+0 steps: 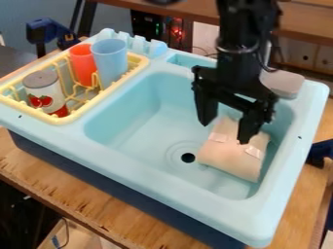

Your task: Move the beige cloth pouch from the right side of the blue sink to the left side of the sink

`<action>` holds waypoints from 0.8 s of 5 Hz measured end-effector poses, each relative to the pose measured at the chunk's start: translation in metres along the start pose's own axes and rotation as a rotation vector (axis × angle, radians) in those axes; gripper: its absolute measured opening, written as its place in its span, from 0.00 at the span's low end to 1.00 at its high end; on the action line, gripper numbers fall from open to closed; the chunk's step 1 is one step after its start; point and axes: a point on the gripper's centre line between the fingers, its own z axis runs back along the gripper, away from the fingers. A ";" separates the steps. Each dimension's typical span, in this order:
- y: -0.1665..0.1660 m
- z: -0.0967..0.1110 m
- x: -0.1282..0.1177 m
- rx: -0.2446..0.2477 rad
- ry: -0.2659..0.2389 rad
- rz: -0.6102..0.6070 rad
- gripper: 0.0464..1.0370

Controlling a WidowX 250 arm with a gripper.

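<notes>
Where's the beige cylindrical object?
Camera view, right of centre: the object lies in the pale blue sink, beside the round black drain, below the black hand.

Open gripper hangs over beige object in sink.

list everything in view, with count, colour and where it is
toy sink: one, light blue over dark blue, centre
drain hole: one, dark, basin floor
rolled or curved thing: one, beige, in the basin's right part
rack: one, yellow, left of the basin
can: one, white and red with grey top, in the rack
cups: two, red and light blue, in the rack
rounded piece: one, grey, sink's back right
table: one, wooden, under the sink
shelf: one, brown, behind
arm: one, black, from the top edge
gripper: one, black, over the basin, jaws apart
</notes>
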 end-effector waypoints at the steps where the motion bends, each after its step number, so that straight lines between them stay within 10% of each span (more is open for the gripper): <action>1: -0.008 -0.017 0.006 0.006 0.022 -0.026 0.96; 4: -0.009 -0.033 0.011 0.014 0.008 -0.003 0.96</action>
